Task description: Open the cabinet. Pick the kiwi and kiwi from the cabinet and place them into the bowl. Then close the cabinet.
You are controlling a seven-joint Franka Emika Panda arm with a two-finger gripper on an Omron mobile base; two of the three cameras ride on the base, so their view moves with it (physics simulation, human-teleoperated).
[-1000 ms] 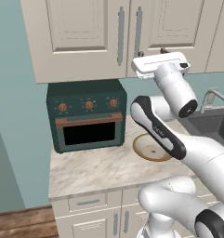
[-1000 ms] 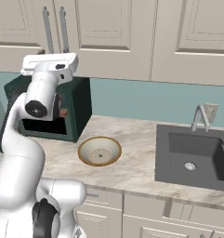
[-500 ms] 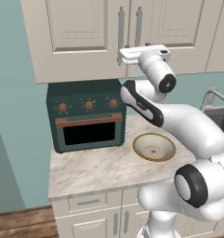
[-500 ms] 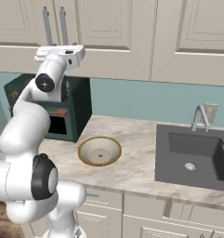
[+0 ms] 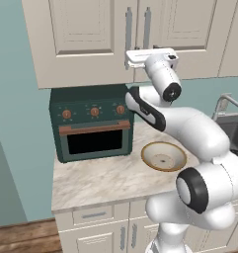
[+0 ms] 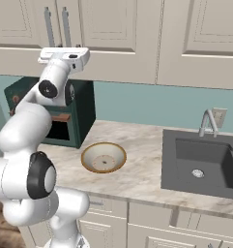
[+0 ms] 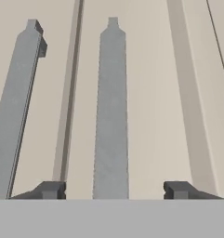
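The two-finger gripper [image 7: 113, 189] stands spread wide, straddling the right door's long grey bar handle [image 7: 112, 111] so it can pull open the shut cream wall cabinet [image 5: 91, 34]. The tan-rimmed speckled bowl [image 5: 163, 156] waits on the counter below.

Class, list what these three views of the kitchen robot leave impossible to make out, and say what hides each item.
1. Both kiwis: the closed cream doors of the cabinet hide whatever is inside, in both base views.
2. The door tops: cut off by the upper edge of the base views.
3. The end effector fingers: the hand view shows their tips alone, straddling one handle.
4. The sink: cropped by the left base view's right edge.
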